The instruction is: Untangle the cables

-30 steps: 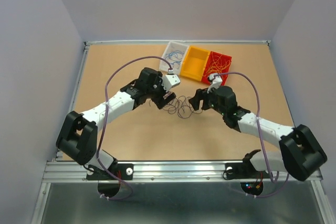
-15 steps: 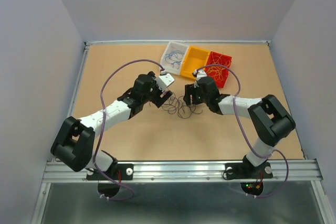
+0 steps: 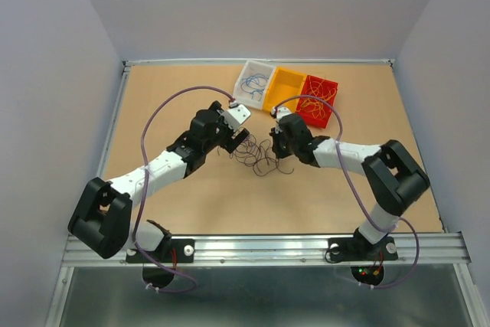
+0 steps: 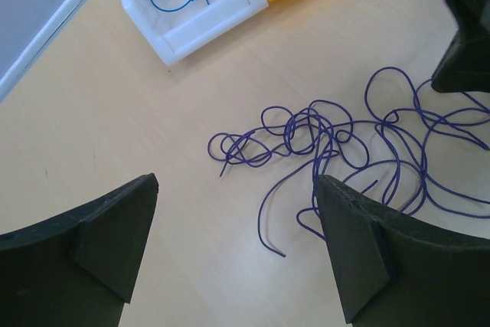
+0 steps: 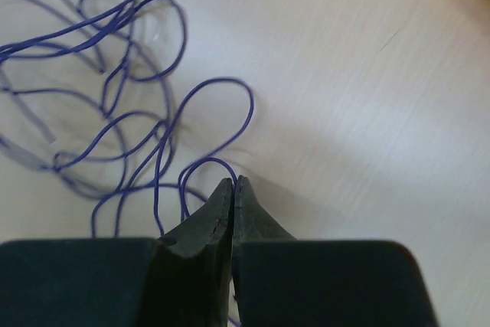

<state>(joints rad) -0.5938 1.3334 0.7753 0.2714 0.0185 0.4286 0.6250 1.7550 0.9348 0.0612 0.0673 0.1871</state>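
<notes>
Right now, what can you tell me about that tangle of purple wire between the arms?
The cables form a loose tangle of thin, dark purple wire: many curly loops and some free ends, lying flat on the table. The right gripper, shut, meets one loop at its tips; whether it pinches it is unclear. The open left gripper hangs above.

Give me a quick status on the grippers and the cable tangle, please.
Left gripper open, facing the tangle. Right gripper shut, tips at a purple loop; pinch unconfirmed. Purple cables tangled on the table. Bins apart, behind.
</notes>
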